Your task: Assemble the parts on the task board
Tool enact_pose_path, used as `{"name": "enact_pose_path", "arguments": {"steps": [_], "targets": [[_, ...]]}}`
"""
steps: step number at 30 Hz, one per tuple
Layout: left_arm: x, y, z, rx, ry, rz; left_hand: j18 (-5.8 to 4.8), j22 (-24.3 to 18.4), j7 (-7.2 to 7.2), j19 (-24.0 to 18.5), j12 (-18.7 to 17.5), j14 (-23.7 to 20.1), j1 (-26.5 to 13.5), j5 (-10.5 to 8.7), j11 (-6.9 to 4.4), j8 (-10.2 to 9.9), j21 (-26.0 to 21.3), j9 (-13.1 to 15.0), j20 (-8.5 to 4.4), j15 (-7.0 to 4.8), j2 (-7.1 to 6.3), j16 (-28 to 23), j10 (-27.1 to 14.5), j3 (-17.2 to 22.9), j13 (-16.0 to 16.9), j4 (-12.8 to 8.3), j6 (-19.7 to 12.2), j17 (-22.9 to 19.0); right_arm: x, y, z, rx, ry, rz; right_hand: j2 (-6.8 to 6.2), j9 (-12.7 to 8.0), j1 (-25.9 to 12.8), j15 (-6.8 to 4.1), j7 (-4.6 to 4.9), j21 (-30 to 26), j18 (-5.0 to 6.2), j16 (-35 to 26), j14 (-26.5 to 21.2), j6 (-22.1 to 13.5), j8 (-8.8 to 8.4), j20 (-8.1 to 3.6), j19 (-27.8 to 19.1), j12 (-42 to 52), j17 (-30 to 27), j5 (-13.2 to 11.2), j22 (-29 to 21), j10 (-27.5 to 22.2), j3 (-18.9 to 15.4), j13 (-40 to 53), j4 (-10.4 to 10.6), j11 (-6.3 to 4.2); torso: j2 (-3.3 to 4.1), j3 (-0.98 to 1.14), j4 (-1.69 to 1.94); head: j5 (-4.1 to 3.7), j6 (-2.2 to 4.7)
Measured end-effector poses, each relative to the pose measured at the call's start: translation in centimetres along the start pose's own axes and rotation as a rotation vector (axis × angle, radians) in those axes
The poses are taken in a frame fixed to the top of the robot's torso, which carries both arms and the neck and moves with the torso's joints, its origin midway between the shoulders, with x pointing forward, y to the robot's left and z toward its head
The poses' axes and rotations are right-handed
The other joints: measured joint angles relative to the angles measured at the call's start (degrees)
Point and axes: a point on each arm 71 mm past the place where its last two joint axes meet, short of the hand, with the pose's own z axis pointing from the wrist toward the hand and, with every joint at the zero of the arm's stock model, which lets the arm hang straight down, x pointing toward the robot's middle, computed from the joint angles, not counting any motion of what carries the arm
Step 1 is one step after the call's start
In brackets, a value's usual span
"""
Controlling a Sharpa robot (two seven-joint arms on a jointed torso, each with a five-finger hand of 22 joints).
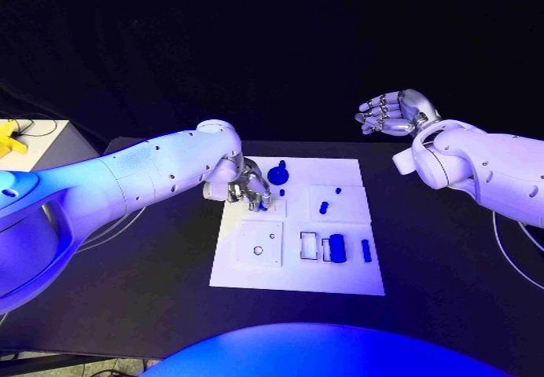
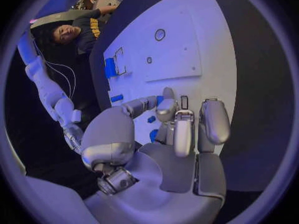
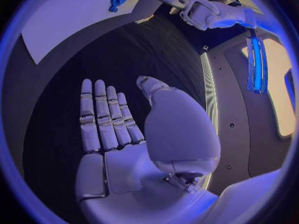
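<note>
The white task board (image 1: 297,271) lies in the middle of the black table. My left hand (image 1: 244,191) hangs over the board's far left part with its fingers pointing down. Thumb and a finger pinch a small blue part (image 1: 263,204), which shows as a blue tip between them (image 2: 160,100) in the left wrist view. A round blue part (image 1: 277,174) lies just beyond the hand, and a small blue peg (image 1: 323,208) lies to its right. My right hand (image 1: 389,112) is raised beyond the table's far right, its fingers (image 3: 102,117) straight and holding nothing.
A blue block (image 1: 336,247) sits in a framed slot and a thin blue bar (image 1: 366,250) lies beside it at the board's near right. A square plate with a small hole (image 1: 259,250) occupies the near left. A yellow object (image 1: 12,141) sits off the table's far left.
</note>
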Motion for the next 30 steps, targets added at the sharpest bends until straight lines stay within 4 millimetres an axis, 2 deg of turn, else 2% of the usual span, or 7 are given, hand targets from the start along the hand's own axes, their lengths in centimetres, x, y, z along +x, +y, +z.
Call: {"name": "enact_pose_path", "arguments": {"steps": [30], "targets": [[0.08,-0.08,0.41,-0.007,0.004,-0.004,0.0,0.0,0.01,0.0,0.0,0.0,-0.02,-0.01,0.0,-0.04,0.0,-0.08,0.0,0.0,0.02,0.0,0.0,0.0,0.0,0.0,0.01,0.0,0.2,0.11,0.03,-0.003,0.006,0.002,0.0,0.01,0.0,0.0,0.0,0.0,0.0,0.0,0.0,0.0,0.0,0.0,0.0,0.0,0.01,0.0,0.0,0.0,0.0,0.01,0.0,0.0,0.01,0.04,-0.03,-0.01,0.0]]}}
